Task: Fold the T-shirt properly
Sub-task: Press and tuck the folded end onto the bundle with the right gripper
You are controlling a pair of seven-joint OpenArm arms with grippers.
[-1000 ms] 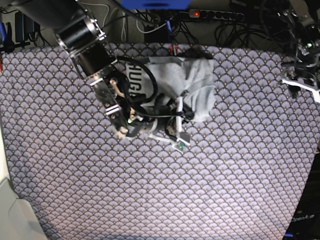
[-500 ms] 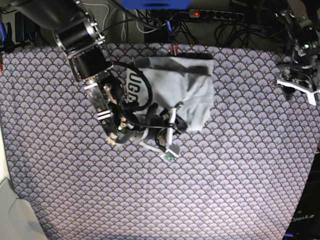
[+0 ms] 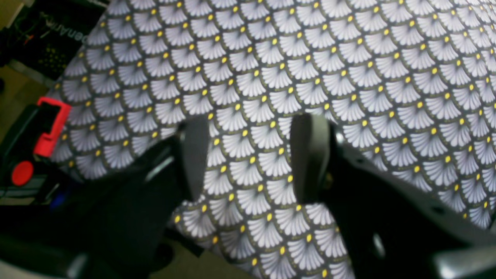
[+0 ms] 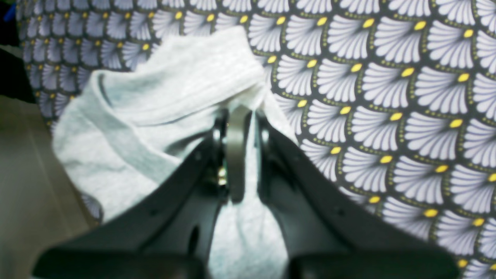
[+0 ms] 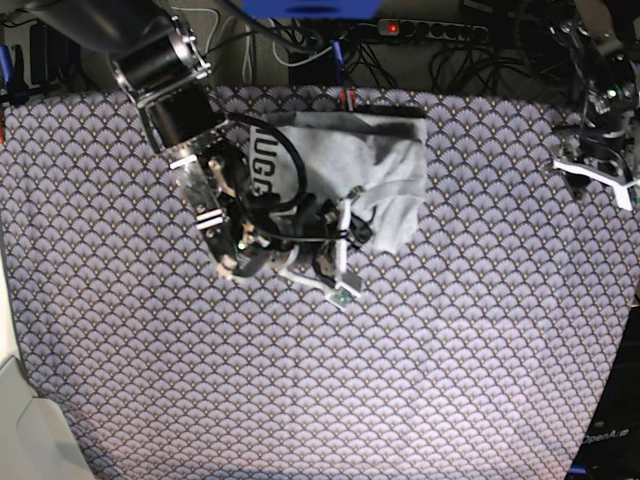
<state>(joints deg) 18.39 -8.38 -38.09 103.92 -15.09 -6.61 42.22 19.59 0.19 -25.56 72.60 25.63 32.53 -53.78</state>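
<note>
Pinching a bunched fold of the grey T-shirt, the right gripper has its jaws nearly together, fabric spilling left and below it. Left gripper hangs with jaws wide apart over bare fan-patterned tablecloth, nothing between them.

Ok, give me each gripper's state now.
Left gripper: open, holding nothing, over the tablecloth.
Right gripper: shut on the T-shirt.

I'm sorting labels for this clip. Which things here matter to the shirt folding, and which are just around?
Part of the job:
- T-shirt, grey, bunched
- right gripper, pinching a fold of the shirt
- left gripper, open above the cloth, away from the shirt

Just around:
- fan-patterned tablecloth
- power strip and cables behind the table
</note>
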